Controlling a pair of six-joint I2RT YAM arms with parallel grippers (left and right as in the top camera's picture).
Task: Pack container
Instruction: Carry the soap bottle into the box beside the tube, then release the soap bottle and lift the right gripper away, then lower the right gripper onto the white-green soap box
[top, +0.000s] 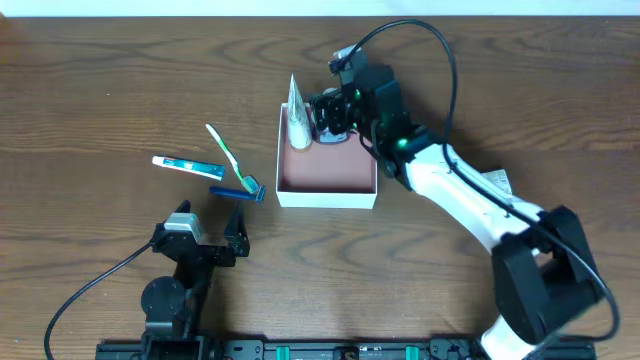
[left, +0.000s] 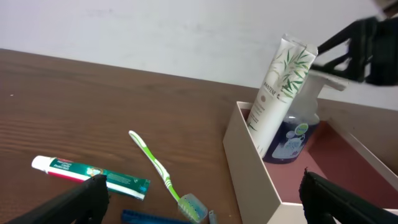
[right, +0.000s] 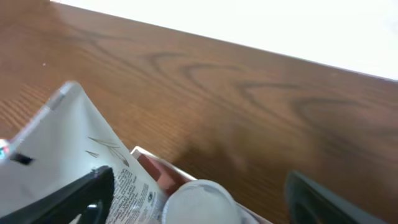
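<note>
The container (top: 327, 172) is a square white-walled box with a reddish-brown floor at mid-table. A white tube (top: 297, 116) with leaf print leans in its back left corner, next to a blue bottle (left: 291, 140) with a white pump top (right: 199, 202). My right gripper (top: 337, 112) hovers over the bottle, open, with the pump top between its fingers (right: 199, 196) and one finger against the tube (right: 81, 149). My left gripper (top: 215, 236) is open and empty near the front edge, left of the container (left: 252, 165).
A green-and-white toothpaste tube (top: 187, 166), a green toothbrush (top: 228, 155) and a blue razor (top: 238, 192) lie on the wooden table left of the container. They also show in the left wrist view: toothpaste (left: 87, 174), toothbrush (left: 155, 165), razor (left: 155, 218).
</note>
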